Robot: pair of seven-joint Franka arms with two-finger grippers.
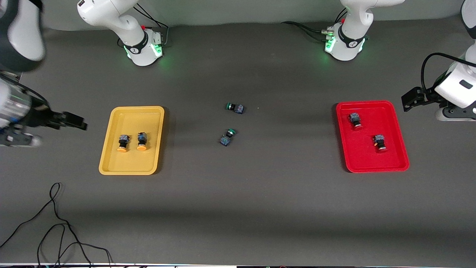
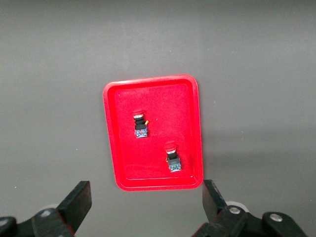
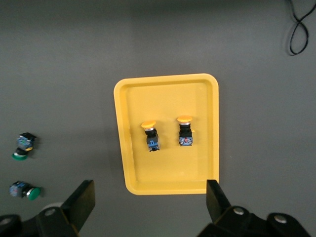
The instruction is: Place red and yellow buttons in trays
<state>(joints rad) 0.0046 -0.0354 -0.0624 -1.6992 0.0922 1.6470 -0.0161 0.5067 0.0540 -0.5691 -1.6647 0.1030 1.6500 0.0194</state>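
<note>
The right-end tray (image 1: 130,123) lay toward the right arm's end of the table and the left-end tray (image 1: 386,115) toward the left arm's end, well apart. In the right-end tray the first button (image 1: 123,143) and second button (image 1: 141,141) sat side by side, not touching. In the left-end tray the third button (image 1: 355,120) lay farther from the front camera than the fourth button (image 1: 379,143). Between the trays, on the table, lay the farther loose switch (image 1: 235,107) and the nearer loose switch (image 1: 227,137).

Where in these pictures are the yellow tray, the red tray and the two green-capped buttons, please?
yellow tray (image 1: 111,163): front view, bare floor near its corner.
red tray (image 2: 120,148): left wrist view, bare floor near its wall.
green-capped buttons (image 1: 235,108): front view, body of the farther one.
</note>
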